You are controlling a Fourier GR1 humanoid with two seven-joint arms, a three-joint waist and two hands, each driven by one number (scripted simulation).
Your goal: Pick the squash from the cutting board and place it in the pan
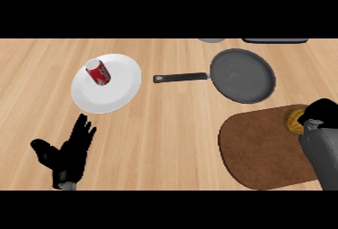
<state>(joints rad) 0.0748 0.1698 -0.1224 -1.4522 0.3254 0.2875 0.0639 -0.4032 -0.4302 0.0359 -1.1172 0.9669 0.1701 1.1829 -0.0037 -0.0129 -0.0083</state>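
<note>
Squash (pixel 293 121) lies at the cutting board's (pixel 264 152) far right, the right hand (pixel 323 111) partly covering it — whether it grips, I cannot tell. Best to enclose it fully before lifting toward the pan (pixel 242 76) (left hand (pixel 69 150) rests open, near left).

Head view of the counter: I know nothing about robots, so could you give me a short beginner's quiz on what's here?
1. True or false: the squash lies in the pan.
2. What stands on the white plate? A a fork; B a red can; C a cup.
3. Fill in: the hand at the squash is the robot's ___ hand.

Key
1. False: it lies on the cutting board, near the board's right edge.
2. B.
3. Right.
</note>
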